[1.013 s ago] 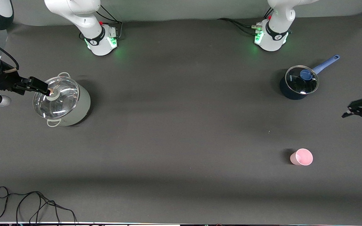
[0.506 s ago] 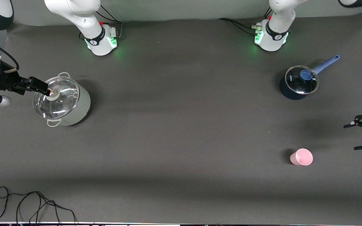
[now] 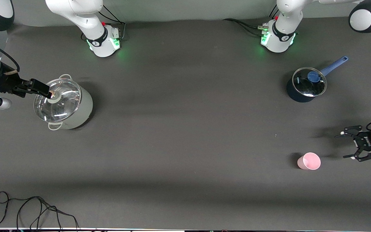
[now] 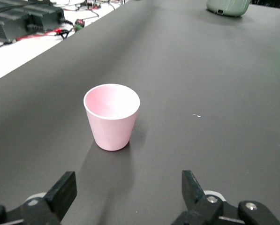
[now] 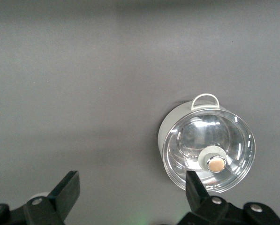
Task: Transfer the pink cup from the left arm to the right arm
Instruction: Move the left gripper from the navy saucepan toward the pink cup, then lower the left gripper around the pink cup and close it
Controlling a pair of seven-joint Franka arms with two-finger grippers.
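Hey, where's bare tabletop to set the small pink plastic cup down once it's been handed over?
The widest bare stretch is the dark mat's middle, bordered by the pale-green lidded stockpot, the dark-blue lidded saucepan and the small pink plastic cup. Crowded spots: beside the cup, where the open left gripper hovers, and the stockpot, under the open right gripper.

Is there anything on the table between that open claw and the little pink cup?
No. The left wrist view shows only bare dark table between the open left gripper and the upright pink cup.
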